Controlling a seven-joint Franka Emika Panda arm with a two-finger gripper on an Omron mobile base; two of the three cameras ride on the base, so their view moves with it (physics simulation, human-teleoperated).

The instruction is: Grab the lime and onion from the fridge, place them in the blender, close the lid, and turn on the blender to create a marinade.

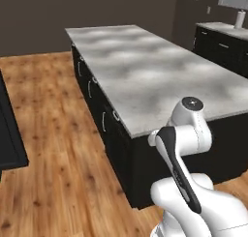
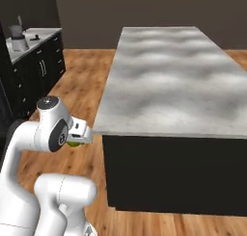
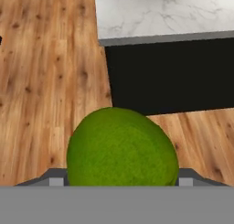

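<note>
The lime [image 3: 122,147] is pinched between the jaws of the gripper [image 2: 77,138], so the step in hand is judged to be the carry to the blender [image 2: 18,39], which stands on the far counter [image 2: 41,35] at the upper left of the right base view. The carry is best done with the grip kept firm and the hand held level while the kitchen island [image 1: 145,71] is passed, since a round fruit can be rolled out of a loosened pinch. In the hand view the lime is seen sitting right at the fingertips, low in the picture and close to the camera, above the wooden floor [image 3: 45,81].
</note>
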